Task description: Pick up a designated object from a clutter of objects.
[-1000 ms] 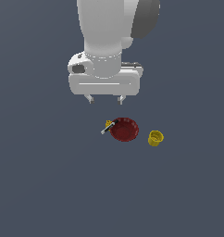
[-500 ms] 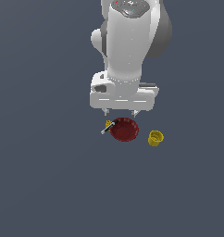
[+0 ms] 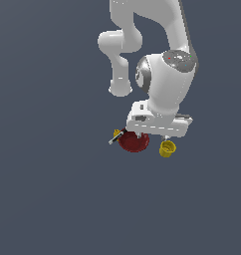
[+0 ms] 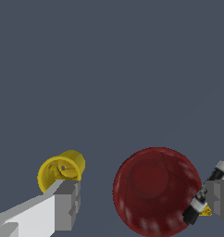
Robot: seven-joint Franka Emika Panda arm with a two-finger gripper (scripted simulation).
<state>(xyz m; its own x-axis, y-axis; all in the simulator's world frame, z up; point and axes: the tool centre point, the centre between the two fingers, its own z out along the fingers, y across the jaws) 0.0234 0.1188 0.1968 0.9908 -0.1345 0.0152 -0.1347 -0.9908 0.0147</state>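
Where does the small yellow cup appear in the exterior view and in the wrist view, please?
Exterior view: the yellow cup sits just below the gripper body, to the exterior view's right of the dark red bowl, apart from it.
Wrist view: the yellow cup shows just beyond one grey fingertip, its open rim facing the camera.
Shared landmark: the dark red bowl, beside the cup in both views.

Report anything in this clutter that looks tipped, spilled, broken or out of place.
The yellow cup stands upright, its opening facing the wrist camera. The red bowl sits upright, nothing spilled. The open claw straddles the bowl, not the cup.
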